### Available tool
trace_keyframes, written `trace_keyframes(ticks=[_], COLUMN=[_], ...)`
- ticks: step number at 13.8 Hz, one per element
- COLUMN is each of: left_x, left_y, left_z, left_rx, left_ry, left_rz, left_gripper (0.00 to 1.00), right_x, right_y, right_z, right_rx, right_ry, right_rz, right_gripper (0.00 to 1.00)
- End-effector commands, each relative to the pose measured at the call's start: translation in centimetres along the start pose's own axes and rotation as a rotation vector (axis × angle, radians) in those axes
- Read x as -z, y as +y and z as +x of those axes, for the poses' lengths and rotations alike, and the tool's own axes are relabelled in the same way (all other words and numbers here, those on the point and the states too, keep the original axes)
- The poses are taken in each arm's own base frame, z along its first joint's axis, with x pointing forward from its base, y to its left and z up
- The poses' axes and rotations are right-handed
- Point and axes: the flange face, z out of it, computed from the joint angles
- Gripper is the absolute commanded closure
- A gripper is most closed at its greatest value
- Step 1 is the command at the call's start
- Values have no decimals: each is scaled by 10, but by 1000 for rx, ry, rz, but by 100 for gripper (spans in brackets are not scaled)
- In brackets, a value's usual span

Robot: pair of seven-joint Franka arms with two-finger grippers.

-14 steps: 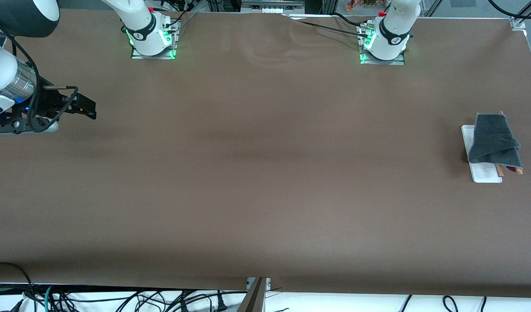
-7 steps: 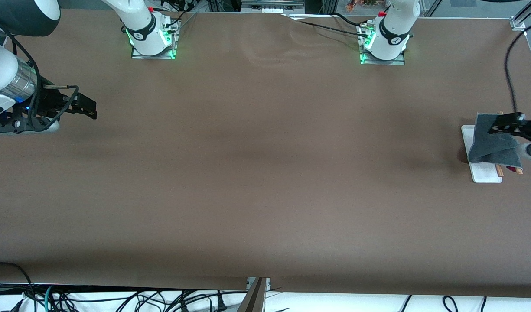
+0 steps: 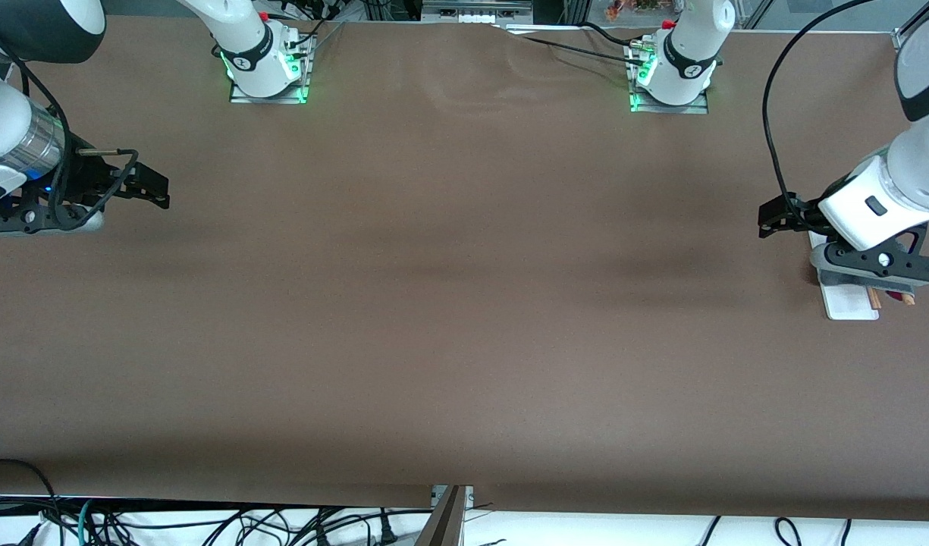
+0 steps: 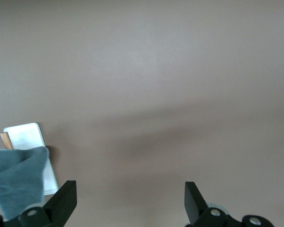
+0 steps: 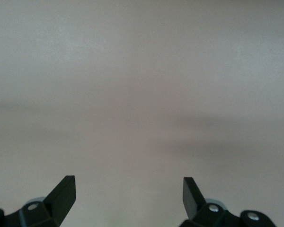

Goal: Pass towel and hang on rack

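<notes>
Front view: my left hand (image 3: 769, 218) has swung in from off the frame within the last second and now hangs over the counter (image 3: 464, 318) at the left arm's end, mid-height in the frame. Its fingers are spread wide and hold nothing. My wrist covers most of the rack (image 3: 847, 303); only the lower end of its white base shows. The towel (image 4: 16, 179), grey side out, lies draped on the rack just as it did a second ago, so I judge the hanging done and this move a drawing away from it.

In the left wrist view the towel and rack sit beside one of my fingers (image 4: 61, 201), outside the gap between them, not touching.

My right hand (image 3: 159, 189) waits over the counter at the right arm's end, equally wide and empty.
</notes>
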Motion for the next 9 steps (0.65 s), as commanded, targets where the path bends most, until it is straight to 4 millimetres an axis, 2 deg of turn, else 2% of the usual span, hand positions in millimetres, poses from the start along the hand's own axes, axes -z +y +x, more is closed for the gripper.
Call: trace_keyframes(ticks=[1, 5, 9], left_x=[-4, -5, -4], left_y=[-6, -11, -3], left_z=[-38, -44, -44], left_rx=[111, 102, 84], left_ry=[19, 57, 57], left_rz=[-69, -5, 13], left_gripper=[0, 0, 0], right_x=[6, 6, 6], right_y=[0, 2, 1], right_z=[1, 1, 1], right_rx=[17, 14, 16], right_ry=[4, 4, 4], right_rz=[-5, -5, -5], right_gripper=[0, 0, 0])
